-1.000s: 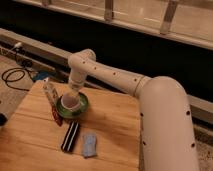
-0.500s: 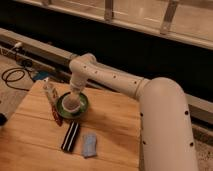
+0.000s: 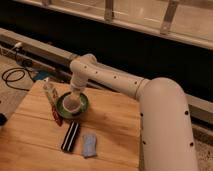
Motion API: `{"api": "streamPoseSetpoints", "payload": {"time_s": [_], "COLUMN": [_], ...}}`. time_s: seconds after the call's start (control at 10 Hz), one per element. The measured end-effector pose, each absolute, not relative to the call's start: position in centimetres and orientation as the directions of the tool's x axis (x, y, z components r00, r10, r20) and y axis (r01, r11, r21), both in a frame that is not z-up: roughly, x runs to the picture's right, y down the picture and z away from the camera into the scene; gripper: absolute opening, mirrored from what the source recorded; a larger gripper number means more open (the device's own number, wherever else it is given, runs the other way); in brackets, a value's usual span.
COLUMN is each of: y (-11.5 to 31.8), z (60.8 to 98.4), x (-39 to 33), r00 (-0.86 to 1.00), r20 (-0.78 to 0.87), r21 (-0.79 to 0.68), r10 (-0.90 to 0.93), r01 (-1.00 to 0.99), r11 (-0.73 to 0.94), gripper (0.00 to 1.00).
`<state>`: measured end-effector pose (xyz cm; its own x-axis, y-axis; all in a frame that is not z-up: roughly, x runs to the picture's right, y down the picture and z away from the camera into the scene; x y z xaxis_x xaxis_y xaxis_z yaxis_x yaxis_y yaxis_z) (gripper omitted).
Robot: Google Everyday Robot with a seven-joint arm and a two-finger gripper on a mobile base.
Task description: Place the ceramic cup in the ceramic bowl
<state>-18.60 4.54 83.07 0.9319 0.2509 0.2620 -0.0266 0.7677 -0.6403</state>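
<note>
A single high camera looks down and forward along the robot's white arm (image 3: 150, 100), whose bulky near segment fills the lower right of the view. The lens sits close behind the arm, facing the far edge of the wooden bench (image 3: 115, 130) and the dark wall and pale railing (image 3: 140, 22) beyond. The bench's near edge and near corners fall outside the view; its far left corner shows. The gripper (image 3: 75, 94) hangs mid-frame over the ceramic bowl (image 3: 63, 106) holding the ceramic cup (image 3: 73, 103), near the far edge.
</note>
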Motion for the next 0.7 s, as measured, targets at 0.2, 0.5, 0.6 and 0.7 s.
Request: {"api": "streamPoseSetpoints", "payload": {"time_s": [0.2,0.5,0.6,0.7], "y": [4.53,4.52,4.52,4.52], "z": [83.09,83.08,83.07,83.05], "x": [-18.56,-18.53,-18.58,-18.62], "r00": [0.932,0.932,0.932,0.932], "r20": [0.262,0.261,0.262,0.263], "r21": [-0.640,-0.640,-0.640,-0.640], "r10": [0.251,0.251,0.251,0.251], "r01": [-0.027,-0.028,-0.027,-0.026], "r11": [0.768,0.768,0.768,0.768], "gripper": [0.47,0.76,0.80,0.80]}}
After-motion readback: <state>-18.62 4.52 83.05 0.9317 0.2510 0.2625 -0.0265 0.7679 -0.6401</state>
